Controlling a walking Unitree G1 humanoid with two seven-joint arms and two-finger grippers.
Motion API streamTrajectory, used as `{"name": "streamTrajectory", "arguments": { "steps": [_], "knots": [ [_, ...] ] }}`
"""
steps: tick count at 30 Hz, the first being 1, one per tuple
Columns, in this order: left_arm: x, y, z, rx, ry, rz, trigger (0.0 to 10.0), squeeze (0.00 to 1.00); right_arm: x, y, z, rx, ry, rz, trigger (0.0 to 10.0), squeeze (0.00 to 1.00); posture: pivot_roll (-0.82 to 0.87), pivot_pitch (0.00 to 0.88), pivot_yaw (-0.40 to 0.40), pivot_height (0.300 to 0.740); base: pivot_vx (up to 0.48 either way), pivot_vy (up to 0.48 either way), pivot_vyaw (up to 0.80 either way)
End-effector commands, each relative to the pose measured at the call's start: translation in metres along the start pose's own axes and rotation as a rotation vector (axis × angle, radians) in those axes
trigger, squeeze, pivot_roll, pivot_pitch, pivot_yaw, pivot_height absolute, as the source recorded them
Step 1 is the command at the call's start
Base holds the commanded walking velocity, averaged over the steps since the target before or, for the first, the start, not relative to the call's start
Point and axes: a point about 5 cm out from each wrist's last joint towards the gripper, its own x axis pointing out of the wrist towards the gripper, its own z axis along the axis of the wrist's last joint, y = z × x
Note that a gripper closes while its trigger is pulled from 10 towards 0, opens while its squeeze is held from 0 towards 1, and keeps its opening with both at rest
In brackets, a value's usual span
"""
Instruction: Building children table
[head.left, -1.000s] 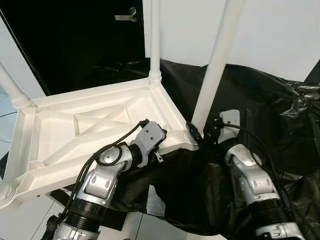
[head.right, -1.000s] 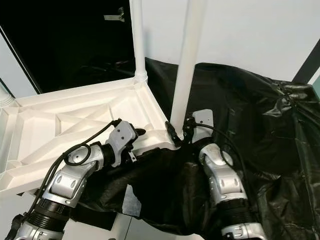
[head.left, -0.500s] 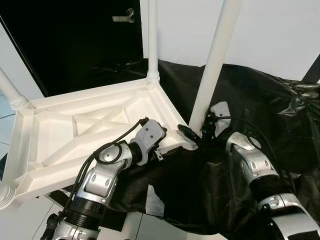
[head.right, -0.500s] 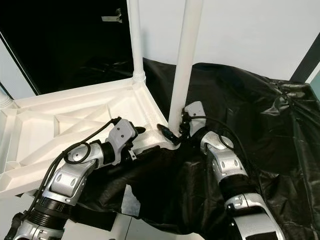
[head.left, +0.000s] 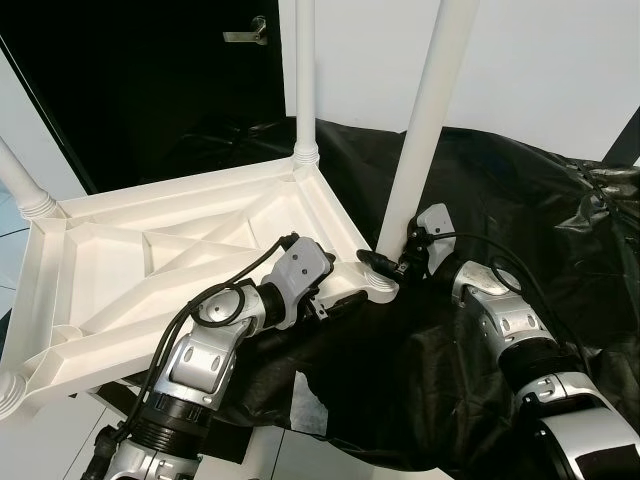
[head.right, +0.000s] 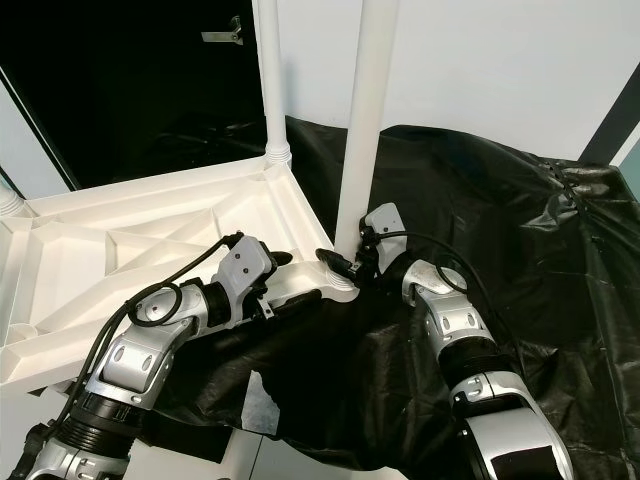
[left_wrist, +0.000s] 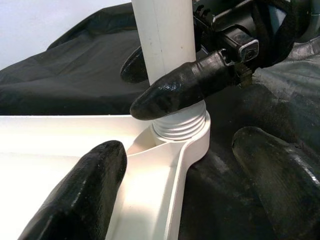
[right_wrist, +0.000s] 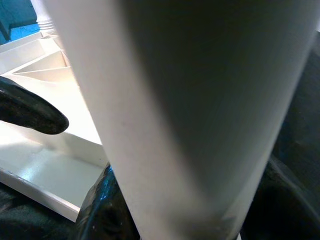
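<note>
The white children's table (head.left: 150, 250) lies upside down with its ribbed underside up. A white leg (head.left: 425, 110) stands at its near right corner, threaded end in the socket (left_wrist: 182, 131). My right gripper (head.right: 340, 255) is shut on that leg just above the threads, with one of its fingers (left_wrist: 185, 87) in front and the other behind. My left gripper (left_wrist: 190, 200) is open. It straddles the tabletop's rim next to the socket, one finger (left_wrist: 95, 195) over the underside and the other over the black sheet.
Other legs stand at the far corner (head.left: 305, 80) and the left corner (head.left: 25, 185). A crumpled black plastic sheet (head.left: 520, 200) covers the surface under and to the right of the table. A dark doorway with a handle (head.left: 245, 35) is behind, with a white wall beside it.
My right wrist has swung round the leg's base, from the near side towards the right, with the fingers staying on the leg. The left arm has held its place at the rim.
</note>
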Motion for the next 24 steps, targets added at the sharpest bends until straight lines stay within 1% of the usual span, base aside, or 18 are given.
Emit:
{"name": "streamTrajectory", "arguments": {
  "steps": [1,2,3,4,5,6,8,9,11,12,13,14,15,18,21,22,23,24],
  "knots": [
    [0.001,0.003,0.001,-0.002,0.004,0.057,10.0,0.0,-0.001,0.001,-0.007,0.018,0.033,-0.029,0.0,0.0,-0.01,0.0,-0.027,0.74,0.0,0.0,0.0],
    [0.001,0.003,0.001,-0.001,0.003,0.056,10.0,0.0,0.0,0.001,-0.009,0.027,0.044,-0.079,2.4,0.0,-0.01,0.0,-0.027,0.74,0.0,0.0,0.0],
    [0.001,0.003,0.001,-0.001,0.003,0.056,10.0,0.0,0.0,0.001,-0.009,0.027,0.044,-0.079,2.4,0.0,-0.01,0.0,-0.027,0.74,0.0,0.0,0.0],
    [0.001,0.003,0.001,-0.001,0.003,0.055,10.0,0.0,0.001,0.002,-0.009,0.032,0.045,-0.115,4.3,0.0,-0.01,0.0,-0.027,0.74,0.0,0.0,0.0],
    [0.0,0.003,0.0,0.0,0.005,0.055,10.0,0.0,0.002,0.003,-0.01,0.038,0.048,-0.159,10.0,0.0,-0.01,0.0,-0.027,0.74,0.0,0.0,0.0],
    [0.0,0.003,0.0,0.0,0.005,0.055,10.0,0.0,0.002,0.003,-0.01,0.038,0.048,-0.159,10.0,0.0,-0.01,0.0,-0.027,0.74,0.0,0.0,0.0],
    [-0.001,0.002,0.0,-0.001,0.007,0.053,10.0,0.0,0.003,0.01,-0.012,0.063,0.043,-0.234,10.0,0.0,-0.01,0.0,-0.029,0.74,0.0,0.0,0.0],
    [-0.001,0.002,0.0,-0.001,0.007,0.053,10.0,0.0,0.003,0.01,-0.012,0.063,0.043,-0.234,10.0,0.0,-0.01,0.0,-0.029,0.74,0.0,0.0,0.0],
    [-0.002,0.002,-0.001,-0.002,0.009,0.052,10.0,0.0,0.003,0.013,-0.013,0.072,0.045,-0.282,10.0,0.0,-0.01,0.0,-0.027,0.74,0.0,0.0,0.0],
    [-0.002,0.001,-0.001,-0.003,0.01,0.05,10.0,0.0,0.002,0.014,-0.014,0.089,0.05,-0.348,10.0,0.0,-0.01,0.0,-0.027,0.74,0.0,0.0,0.0],
    [-0.002,0.001,-0.001,-0.003,0.01,0.05,10.0,0.0,0.002,0.014,-0.014,0.089,0.05,-0.348,10.0,0.0,-0.01,0.0,-0.027,0.74,0.0,0.0,0.0],
    [-0.003,0.001,-0.001,-0.003,0.01,0.049,10.0,0.0,0.001,0.015,-0.015,0.1,0.056,-0.399,10.0,0.0,-0.01,0.0,-0.029,0.74,0.0,0.0,0.0],
    [-0.003,0.001,-0.001,-0.003,0.01,0.049,10.0,0.0,0.001,0.015,-0.015,0.1,0.056,-0.399,10.0,0.0,-0.01,0.0,-0.029,0.74,0.0,0.0,0.0],
    [-0.002,0.0,-0.002,-0.003,0.012,0.044,10.0,0.0,-0.001,0.02,-0.016,0.105,0.062,-0.529,10.0,0.0,-0.01,0.0,-0.029,0.74,0.0,0.0,0.0],
    [-0.002,0.0,-0.002,-0.003,0.012,0.042,10.0,0.0,-0.002,0.022,-0.016,0.109,0.06,-0.564,10.0,0.0,-0.01,0.0,-0.03,0.74,0.0,0.0,0.0],
    [-0.001,-0.002,-0.003,-0.001,0.012,0.037,10.0,0.0,-0.005,0.026,-0.017,0.101,0.08,-0.672,10.0,0.0,-0.01,0.0,-0.034,0.74,0.0,0.0,0.0],
    [-0.001,-0.002,-0.003,-0.001,0.012,0.037,10.0,0.0,-0.005,0.026,-0.017,0.101,0.08,-0.672,10.0,0.0,-0.01,0.0,-0.034,0.74,0.0,0.0,0.0],
    [0.0,-0.002,-0.003,-0.001,0.01,0.036,10.0,0.0,-0.006,0.028,-0.018,0.116,0.092,-0.733,10.0,0.0,-0.01,0.0,-0.037,0.74,0.0,0.0,0.0]
  ]
}}
